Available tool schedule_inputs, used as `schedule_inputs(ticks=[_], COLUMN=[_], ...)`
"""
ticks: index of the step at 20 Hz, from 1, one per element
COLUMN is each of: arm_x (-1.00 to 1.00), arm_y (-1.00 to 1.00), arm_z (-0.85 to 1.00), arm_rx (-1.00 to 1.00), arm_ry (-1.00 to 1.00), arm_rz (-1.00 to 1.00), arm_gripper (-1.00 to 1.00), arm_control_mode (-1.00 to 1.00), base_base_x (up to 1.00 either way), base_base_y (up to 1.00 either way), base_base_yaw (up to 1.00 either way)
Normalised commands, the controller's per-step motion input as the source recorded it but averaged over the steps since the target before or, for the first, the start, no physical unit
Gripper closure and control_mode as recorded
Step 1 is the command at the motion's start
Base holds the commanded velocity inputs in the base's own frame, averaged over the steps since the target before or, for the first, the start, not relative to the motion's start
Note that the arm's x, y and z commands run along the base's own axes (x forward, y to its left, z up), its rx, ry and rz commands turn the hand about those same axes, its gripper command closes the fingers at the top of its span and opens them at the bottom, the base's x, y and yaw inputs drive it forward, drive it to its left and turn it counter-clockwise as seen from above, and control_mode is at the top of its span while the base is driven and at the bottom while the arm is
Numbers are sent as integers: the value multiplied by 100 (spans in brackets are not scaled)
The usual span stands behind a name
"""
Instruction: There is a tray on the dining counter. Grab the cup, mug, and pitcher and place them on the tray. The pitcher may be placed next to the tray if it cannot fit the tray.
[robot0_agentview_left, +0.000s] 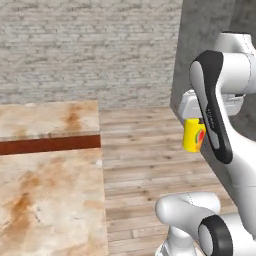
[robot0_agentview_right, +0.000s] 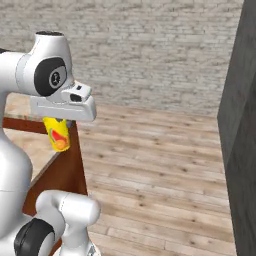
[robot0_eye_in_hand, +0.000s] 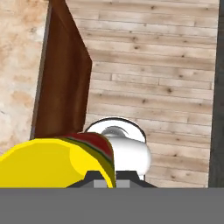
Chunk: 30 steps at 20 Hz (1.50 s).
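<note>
Gripper (robot0_agentview_left: 194, 131) jaws pinching the cup (robot0_agentview_left: 193, 135), clamped tight on it, fingertips themselves visible in hand view on either side of the cup's wall. Cup is yellow w/ red-orange mark on its side, hanging below the white hand, up in the air over the wood plank floor (robot0_agentview_left: 145, 160), touching nothing else. In right base view cup (robot0_agentview_right: 58, 134) is tilted, top leaning toward the arm, sitting visually in front of the dining counter's corner; can't tell from that view alone if it's over counter or off it. Left base view settles it: cup is well off the counter's right edge, over floor, beside the arm's upper link. Hand view: cup (robot0_eye_in_hand: 57, 162) fills lower left, yellow body w/ red band near rim.

Dining counter (robot0_agentview_left: 50, 200): beige brown-veined marble top, reddish wood strip across it, wood panel end visible in hand view (robot0_eye_in_hand: 61, 87). Grey wall (robot0_agentview_right: 242, 145) to the right. Brick wall (robot0_agentview_left: 90, 45) at the back.
</note>
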Motion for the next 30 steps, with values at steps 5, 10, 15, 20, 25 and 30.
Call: schedule_inputs(ticks=[5, 10, 15, 20, 25, 30], arm_x=[0, 0, 0, 0, 0, 0], arm_y=[0, 0, 0, 0, 0, 0], arm_z=[0, 0, 0, 0, 0, 0], arm_rx=[0, 0, 0, 0, 0, 0], arm_ry=[0, 0, 0, 0, 0, 0], arm_rz=[0, 0, 0, 0, 0, 0], arm_gripper=[100, 100, 100, 100, 100, 100], arm_control_mode=[100, 100, 100, 100, 100, 100], base_base_x=[86, 71, 95, 100, 100, 100], base_base_y=[-19, -24, 0, -4, -17, -38], base_base_yaw=[-17, -41, -22, 0, 7, 27])
